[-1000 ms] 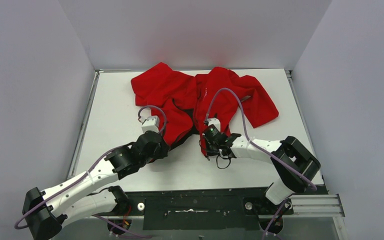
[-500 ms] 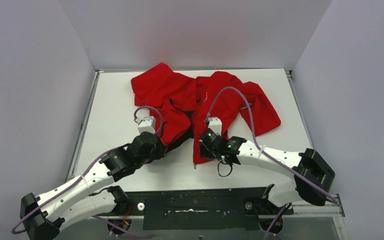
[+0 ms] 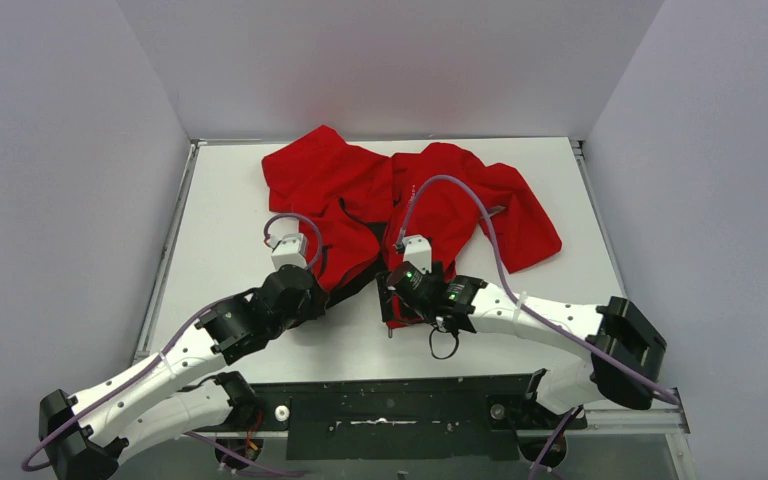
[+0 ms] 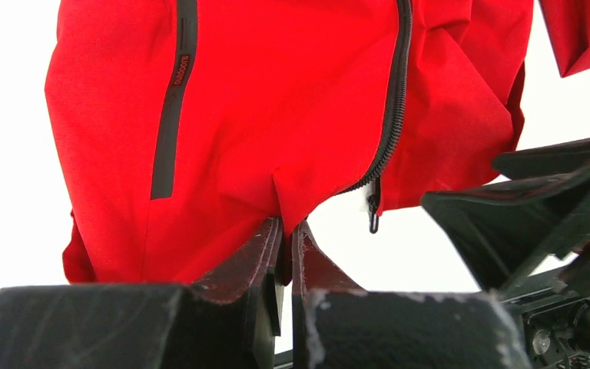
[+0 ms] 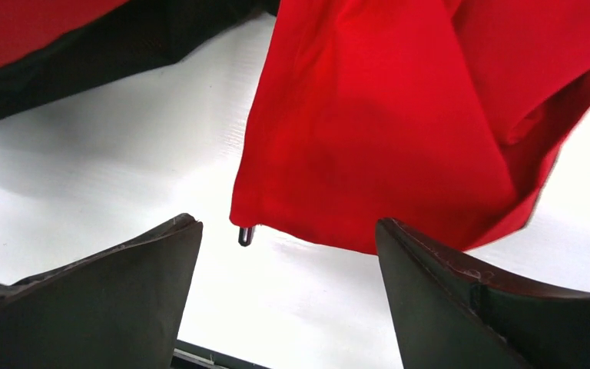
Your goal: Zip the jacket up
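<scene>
The red jacket (image 3: 430, 195) lies unzipped at the back middle of the table. My left gripper (image 4: 288, 227) is shut on the bottom hem of its left front panel (image 4: 276, 100), beside the dark front zipper (image 4: 394, 100) and its hanging pull (image 4: 372, 217). A dark pocket zip (image 4: 170, 115) slants to the left. My right gripper (image 5: 288, 231) stands open just short of the right panel's lower corner (image 5: 369, 138). A small metal zipper end (image 5: 244, 235) sticks out of that hem, and nothing is between the fingers. The dark lining (image 5: 84, 61) shows at upper left.
The white table (image 3: 230, 220) is walled on three sides. A black rail (image 3: 410, 410) runs along its near edge. Purple cables (image 3: 460, 190) loop over the jacket from both wrists. My right gripper's finger (image 4: 522, 207) shows close beside the left one.
My right gripper has opened and let go of the right panel's hem, which now lies on the table. It has shifted slightly left. My left gripper stays shut on the hem.
</scene>
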Robot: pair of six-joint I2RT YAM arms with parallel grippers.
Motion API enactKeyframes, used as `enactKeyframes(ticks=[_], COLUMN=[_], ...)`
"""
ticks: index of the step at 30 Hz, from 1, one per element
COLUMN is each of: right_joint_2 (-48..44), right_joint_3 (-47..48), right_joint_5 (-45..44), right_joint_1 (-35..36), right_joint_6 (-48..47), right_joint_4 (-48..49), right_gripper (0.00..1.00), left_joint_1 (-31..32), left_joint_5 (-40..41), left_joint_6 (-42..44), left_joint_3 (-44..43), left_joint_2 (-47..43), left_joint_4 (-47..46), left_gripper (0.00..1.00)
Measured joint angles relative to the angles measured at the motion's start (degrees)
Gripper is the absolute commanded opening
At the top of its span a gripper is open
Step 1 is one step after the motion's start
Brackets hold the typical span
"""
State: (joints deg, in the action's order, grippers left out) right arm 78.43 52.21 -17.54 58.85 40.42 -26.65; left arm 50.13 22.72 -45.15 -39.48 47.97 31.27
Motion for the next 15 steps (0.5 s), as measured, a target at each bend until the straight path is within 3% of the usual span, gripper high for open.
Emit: enactKeyframes(ticks=[15], right_joint_2=[14.53], right_joint_3=[4.13], right_joint_5=[-3.34], right_joint_1=[2.38], right_joint_6=[3.08], right_joint_4=[0.37], right_gripper=[0.90], left_joint_1=[-0.20], left_joint_5=[0.20], left_joint_6=[0.31], left_joint_3=[0.00], left_joint_2=[-2.78], left_joint_4=[2.10], left_gripper=[0.00])
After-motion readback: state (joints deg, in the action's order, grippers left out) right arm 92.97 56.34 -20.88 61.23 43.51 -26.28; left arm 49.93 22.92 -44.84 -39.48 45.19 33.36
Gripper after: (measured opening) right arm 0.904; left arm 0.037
